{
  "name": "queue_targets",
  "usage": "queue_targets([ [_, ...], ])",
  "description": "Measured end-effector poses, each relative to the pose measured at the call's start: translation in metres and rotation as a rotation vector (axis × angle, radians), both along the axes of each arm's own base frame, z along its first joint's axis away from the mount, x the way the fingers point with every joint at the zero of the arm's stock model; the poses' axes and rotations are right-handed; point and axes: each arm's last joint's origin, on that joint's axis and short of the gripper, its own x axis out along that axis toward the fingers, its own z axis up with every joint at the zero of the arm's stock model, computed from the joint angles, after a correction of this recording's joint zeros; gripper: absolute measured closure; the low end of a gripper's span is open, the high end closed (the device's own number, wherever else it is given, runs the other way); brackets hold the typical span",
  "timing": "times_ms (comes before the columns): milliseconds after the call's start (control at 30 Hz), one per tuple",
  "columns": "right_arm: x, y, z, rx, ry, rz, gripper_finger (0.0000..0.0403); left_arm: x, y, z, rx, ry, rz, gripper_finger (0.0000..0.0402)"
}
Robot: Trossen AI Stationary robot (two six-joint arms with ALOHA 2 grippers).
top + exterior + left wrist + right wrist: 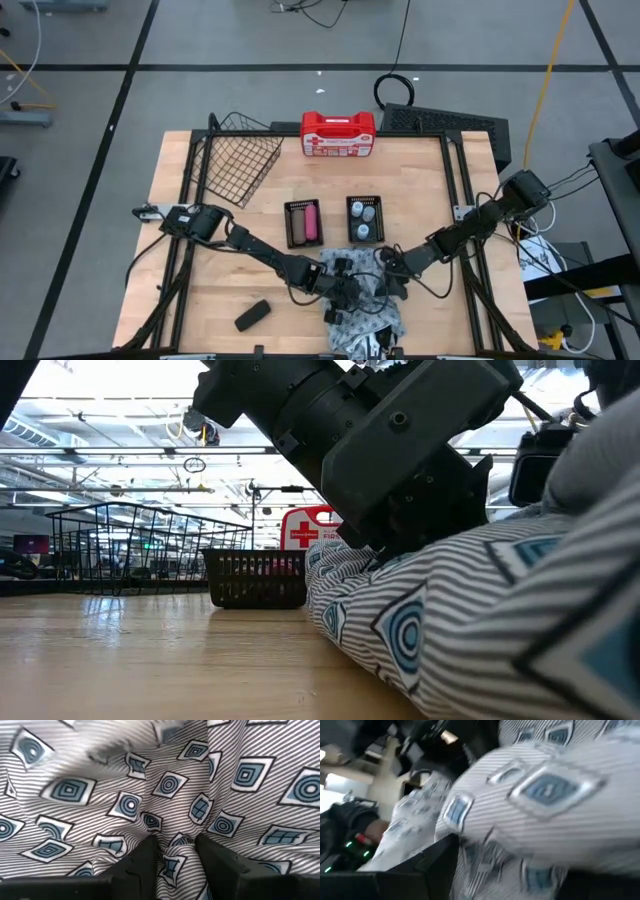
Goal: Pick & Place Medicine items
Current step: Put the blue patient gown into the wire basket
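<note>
A striped cloth bag (365, 305) with blue square figures lies at the table's near middle and fills the low view's right half (470, 630). My left gripper (345, 287) is on the bag's far left part and my right gripper (392, 272) on its far right part, the left shut on cloth, the right still part open around cloth. A pink and a brown block lie in one black mesh tray (303, 222). Whitish bottles stand in the tray (364, 218) beside it. A black block (252, 315) lies flat on the table at the near left. My left gripper pinches a raised fold of the bag's cloth (172, 862) between its two fingers (145, 860), coming slanting down from the table's left. The bag rests on the table. My right gripper has a thick bulge of the bag's cloth (520, 845) filling the wide gap between its fingers (437, 865). It comes from the table's right, slanting down a little. The view is blurred, so layers cannot be told.
A red-and-white case (338, 135) stands at the far edge's middle. A wire basket (235, 160) lies tipped at the far left. Bare wood stretches along the left and right sides of the table.
</note>
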Motion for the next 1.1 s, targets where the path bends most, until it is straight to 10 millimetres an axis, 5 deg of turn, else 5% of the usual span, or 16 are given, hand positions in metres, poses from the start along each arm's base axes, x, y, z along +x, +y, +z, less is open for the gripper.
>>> queue_targets([
  [767,0.006,0.005,0.024,0.040,-0.255,0.084,0.0146,0.000,0.000,0.000,0.014,-0.004,-0.021,0.0256],
  [1100,0.012,0.011,0.030,0.029,-0.266,0.096,0.0050,0.000,0.000,0.000,0.015,-0.004,-0.022,0.0256],
])
